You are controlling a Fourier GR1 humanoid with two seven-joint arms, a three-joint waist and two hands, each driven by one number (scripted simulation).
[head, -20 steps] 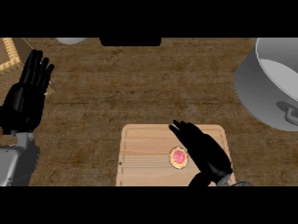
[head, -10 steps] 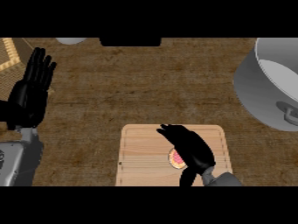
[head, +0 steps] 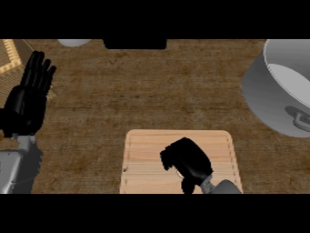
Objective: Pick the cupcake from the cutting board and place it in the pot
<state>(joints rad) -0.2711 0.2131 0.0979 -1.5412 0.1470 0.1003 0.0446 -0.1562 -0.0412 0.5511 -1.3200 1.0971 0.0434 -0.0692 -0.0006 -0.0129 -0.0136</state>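
The right hand point(head: 187, 160) lies over the middle of the cutting board point(head: 144, 154) and hides the cupcake completely; whether it grips the cupcake cannot be told. The board's near edge runs out of view. The pot point(head: 278, 104) is cut off by the right edge, with only 1 handle showing. At the top edge, a pale round thing point(head: 73, 43) and a dark block point(head: 134, 43) show only partly.
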